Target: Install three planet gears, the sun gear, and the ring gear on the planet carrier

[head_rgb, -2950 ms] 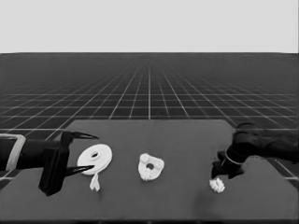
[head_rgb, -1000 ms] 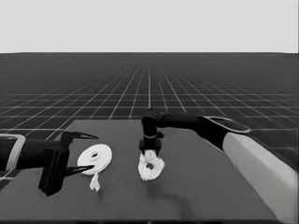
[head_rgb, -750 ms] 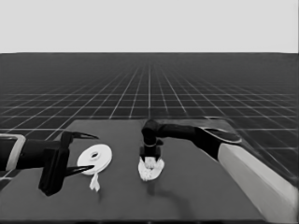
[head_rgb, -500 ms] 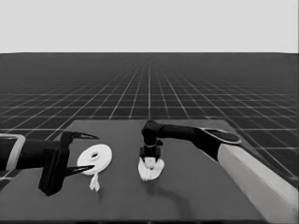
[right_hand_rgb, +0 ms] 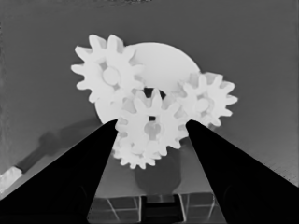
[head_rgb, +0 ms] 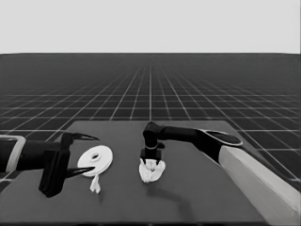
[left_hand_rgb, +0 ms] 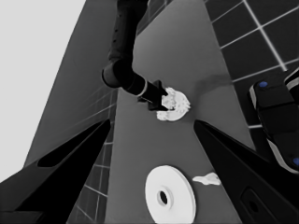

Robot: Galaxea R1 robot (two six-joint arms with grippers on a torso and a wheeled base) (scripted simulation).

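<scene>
Right gripper (head_rgb: pixel 151 162) at table centre, fingers closed narrowly on a toothed gear (right_hand_rgb: pixel 150 128) over the smaller round part (right_hand_rgb: pixel 161 63), three more gears (right_hand_rgb: pixel 108 71) seated there. Left gripper (head_rgb: pixel 80 155) parked at left end, spread wide around the larger round part (head_rgb: pixel 95 159), not gripping; thin white piece (head_rgb: pixel 95 184) beside it.

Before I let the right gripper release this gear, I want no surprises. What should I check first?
1. Right gripper grips the middle gear: ok, a finger presses its teeth on each side.
2. Middle gear over the smaller round part: ok, near its centre hole.
3. Middle gear fully seated: cannot tell.
4. Second gear and third gear on the smaller round part: ok, one on either side of the middle gear.
5. Fourth gear placed: ok; some teeth show beneath the middle gear.
6. Larger round part clear of the work: ok, apart at the table's left under the waiting left gripper, beside the thin white piece.
</scene>
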